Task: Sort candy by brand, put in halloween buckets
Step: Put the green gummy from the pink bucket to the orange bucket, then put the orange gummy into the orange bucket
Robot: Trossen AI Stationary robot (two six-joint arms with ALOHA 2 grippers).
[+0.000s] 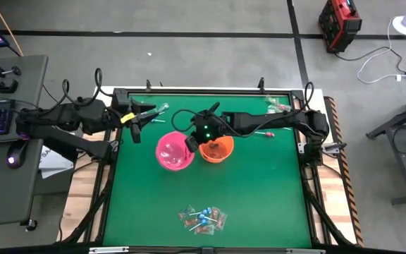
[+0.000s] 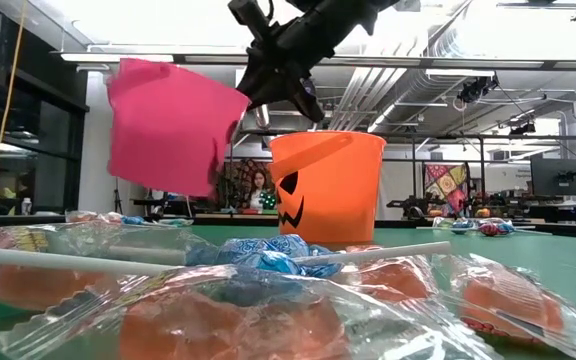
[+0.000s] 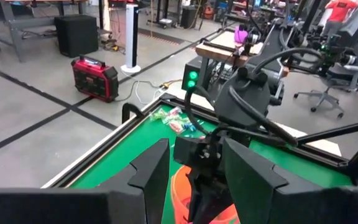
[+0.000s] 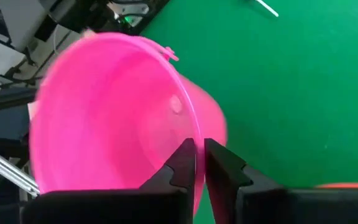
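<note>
Pink bucket [image 4: 114,118], tilted off the green worktop [image 1: 259,183], has its rim between the right gripper's [image 4: 199,163] narrow jaws. Just beside sits the orange bucket [image 1: 216,149]. Candy [image 1: 203,219] lies well apart. The left gripper [image 3: 194,171] waits farther off, jaws parted, empty.

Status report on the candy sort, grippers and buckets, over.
Right gripper pinching pink bucket rim, bucket tilted off table. Left gripper open, parked at left rear. Orange bucket upright alongside. Candy pile untouched at front edge.
</note>
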